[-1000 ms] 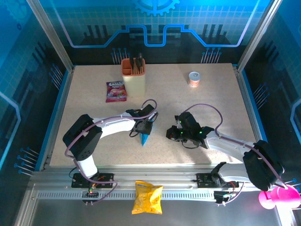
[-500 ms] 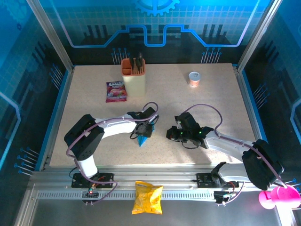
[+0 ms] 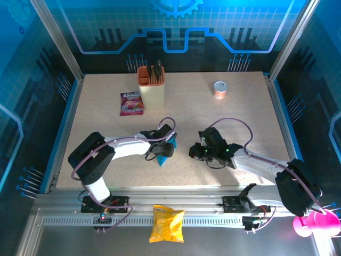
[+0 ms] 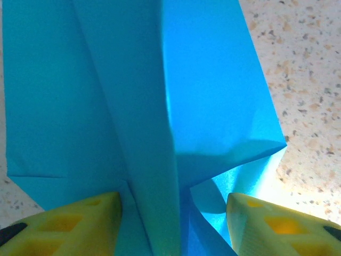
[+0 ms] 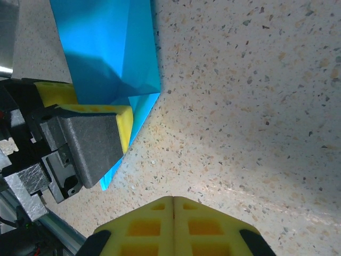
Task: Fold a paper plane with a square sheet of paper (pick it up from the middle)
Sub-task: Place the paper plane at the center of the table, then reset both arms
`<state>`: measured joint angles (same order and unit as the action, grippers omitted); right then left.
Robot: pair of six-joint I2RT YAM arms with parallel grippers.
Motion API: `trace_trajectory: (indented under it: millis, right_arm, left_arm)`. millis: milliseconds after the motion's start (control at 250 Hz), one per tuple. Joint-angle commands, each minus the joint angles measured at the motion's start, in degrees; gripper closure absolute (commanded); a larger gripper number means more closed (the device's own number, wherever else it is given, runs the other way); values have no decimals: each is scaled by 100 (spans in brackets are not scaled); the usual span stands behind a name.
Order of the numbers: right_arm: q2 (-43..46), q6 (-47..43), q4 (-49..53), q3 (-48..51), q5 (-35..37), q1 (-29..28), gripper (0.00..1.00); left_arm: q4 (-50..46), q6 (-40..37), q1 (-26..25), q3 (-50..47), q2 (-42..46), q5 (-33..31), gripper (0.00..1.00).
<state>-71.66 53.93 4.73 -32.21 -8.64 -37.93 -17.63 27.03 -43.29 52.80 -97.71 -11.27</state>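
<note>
Top external: the paper plane [image 3: 165,154] lies on the table [image 3: 240,122] under the left gripper [image 3: 163,149]. The right gripper [image 3: 194,152] is parked just beside it, likely to leave room.

Left wrist: the yellow pads [image 4: 80,224] stand apart either side of the plane's raised fold, seemingly touching nothing.

Right wrist: its own jaws are closed and empty.

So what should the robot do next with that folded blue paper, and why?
Probably draw the left hand straight back off the folded bright blue paper dart. Its yellow fingers stand apart either side of the raised middle fold, gripping nothing, and the right hand is shut beside it over the speckled table.
</note>
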Motion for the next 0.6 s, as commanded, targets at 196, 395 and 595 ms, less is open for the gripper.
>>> trace_trajectory:
  millis: [196,395,595]
  right_arm:
    - [116,-24,242,-5,146,-87,100]
    - [135,-36,317,-13,195,-83,100]
    - [160,-59,377,-49,224,-83,100]
  left_arm:
    - [21,22,197,-37,478,412,43]
    - [65,11,328,-8,620,583,43]
    - [66,-29,480,25,818,679,43]
